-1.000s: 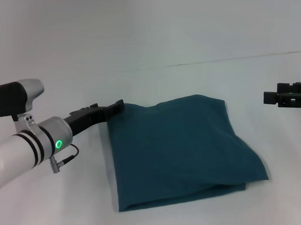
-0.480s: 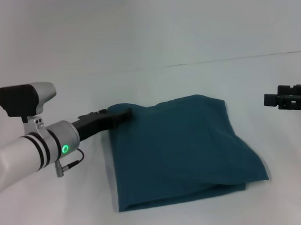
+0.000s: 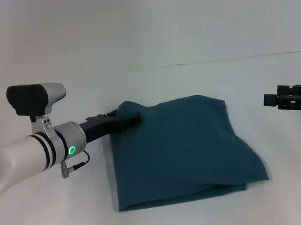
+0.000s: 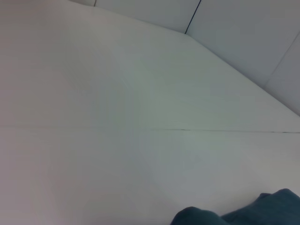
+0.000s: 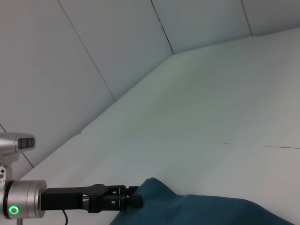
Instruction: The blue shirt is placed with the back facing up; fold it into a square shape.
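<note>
The blue shirt (image 3: 183, 151) lies folded into a rough square on the white table (image 3: 152, 42), plain side up. My left gripper (image 3: 135, 117) is at its far left corner, still open on the cloth, which humps up beside it. The right wrist view shows the same gripper (image 5: 136, 200) low against the raised corner of the shirt (image 5: 211, 211). The left wrist view shows only a bit of the shirt (image 4: 276, 208). My right gripper (image 3: 268, 99) hovers apart, to the right of the shirt.
The white table has a thin seam (image 3: 238, 58) running across behind the shirt. A white wall with panel lines (image 5: 159, 23) stands at the back. Nothing else is on the table.
My left gripper has moved right and a little nearer, over the shirt's far left corner, and the corner has bunched up with it. The right arm has not moved.
</note>
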### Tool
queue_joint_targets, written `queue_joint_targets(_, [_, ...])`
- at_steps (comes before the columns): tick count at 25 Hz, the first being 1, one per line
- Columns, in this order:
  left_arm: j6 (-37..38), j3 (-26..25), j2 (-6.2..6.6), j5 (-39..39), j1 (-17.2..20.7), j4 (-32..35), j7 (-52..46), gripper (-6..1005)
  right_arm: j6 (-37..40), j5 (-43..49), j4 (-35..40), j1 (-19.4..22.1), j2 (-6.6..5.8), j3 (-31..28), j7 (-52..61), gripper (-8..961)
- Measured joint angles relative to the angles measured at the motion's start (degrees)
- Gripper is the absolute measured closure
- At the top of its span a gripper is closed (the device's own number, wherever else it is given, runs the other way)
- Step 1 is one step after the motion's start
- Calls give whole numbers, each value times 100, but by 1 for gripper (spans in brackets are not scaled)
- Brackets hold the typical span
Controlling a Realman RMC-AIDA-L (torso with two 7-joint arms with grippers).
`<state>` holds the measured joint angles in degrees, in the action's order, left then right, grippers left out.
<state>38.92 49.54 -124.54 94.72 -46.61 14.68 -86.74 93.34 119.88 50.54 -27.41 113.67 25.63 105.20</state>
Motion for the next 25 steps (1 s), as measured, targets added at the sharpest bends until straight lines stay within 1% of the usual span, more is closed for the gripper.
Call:
queue_joint_targets(4, [-11,-6,0,-35,4,36,-1,213,0,0,-4,-13,10,2,0,48])
queue_joint_targets(15, [-124,-5,0,-43,6,45,-1,439,-4,0,-4,-34,23,13,-10,53])
queue_joint_targets(20, [-137,-5,0,-42,1,51,-1,644,-7,0,-5,-36,23,9,-10,53])
queue_joint_targets(25, [-140,-5,0,-42,-8,53,-1,880,-15,0,-1,-36,28,9,-30,53])
